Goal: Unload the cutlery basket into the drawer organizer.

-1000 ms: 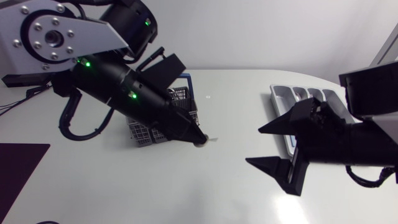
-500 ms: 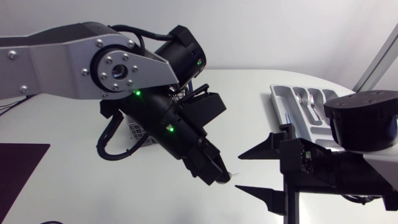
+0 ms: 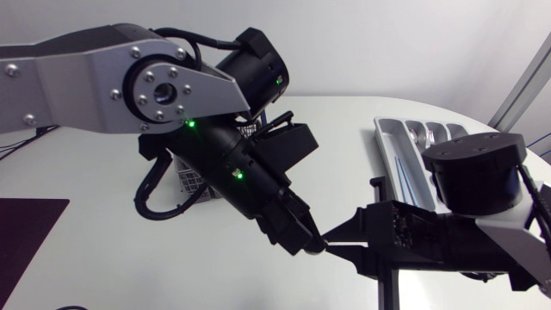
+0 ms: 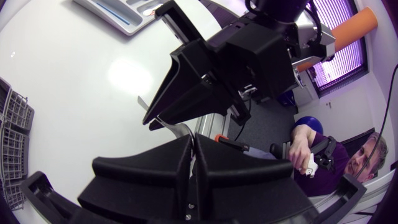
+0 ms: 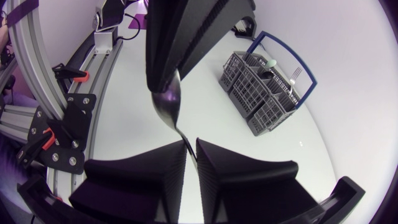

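1. So, the spoon [image 5: 165, 102] is up in the air over the table [image 3: 103, 250], roughly midway between the basket and the organizer. Both grippers have hold of it at once.
2. Up top, the left gripper [image 5: 163, 79] has its fingers pressed together on the bowl end. In the right wrist view, most of the bowl pokes out just below its fingertips.
3. Then the right gripper [image 5: 191, 149] is pinching the handle, which runs straight into the thin slit between its two fingers.
4. From the head view the two grippers meet tip to tip. The left arm [image 3: 129, 77] reaches in past the middle, and the right arm [image 3: 473, 181] sits low at the right side.
5. Back behind the left arm is the cutlery basket [image 3: 188, 179], sitting on the table and mostly hidden in the head view. The right wrist view shows it better, with its blue handle [image 5: 292, 53] upright and a fork [image 5: 296, 74] sticking up out of it.
6. Over at the right end of the table lies the drawer organizer [image 3: 389, 142], well apart from the basket and partly covered by the right arm.
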Robot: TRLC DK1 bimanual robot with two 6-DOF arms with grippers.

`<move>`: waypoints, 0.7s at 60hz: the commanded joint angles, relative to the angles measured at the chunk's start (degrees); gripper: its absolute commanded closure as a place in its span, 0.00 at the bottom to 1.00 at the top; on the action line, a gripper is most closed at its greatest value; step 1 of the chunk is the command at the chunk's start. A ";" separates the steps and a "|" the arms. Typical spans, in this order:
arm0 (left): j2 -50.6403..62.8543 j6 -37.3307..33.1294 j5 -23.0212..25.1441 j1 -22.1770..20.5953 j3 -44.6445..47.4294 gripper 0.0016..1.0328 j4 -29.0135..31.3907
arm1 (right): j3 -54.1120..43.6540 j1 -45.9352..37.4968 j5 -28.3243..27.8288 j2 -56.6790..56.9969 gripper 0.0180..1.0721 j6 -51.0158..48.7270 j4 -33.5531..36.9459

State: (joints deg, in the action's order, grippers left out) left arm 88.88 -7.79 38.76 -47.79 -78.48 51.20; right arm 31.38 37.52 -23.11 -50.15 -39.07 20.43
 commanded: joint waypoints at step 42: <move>-7.32 4.36 -11.87 16.33 -0.45 0.29 -11.91 | -2.99 -21.43 -0.27 -1.62 0.95 -10.06 1.72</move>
State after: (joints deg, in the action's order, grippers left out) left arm 83.20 -4.47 29.69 -32.25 -80.49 41.10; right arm 29.45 20.62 -22.24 -50.52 -45.10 21.89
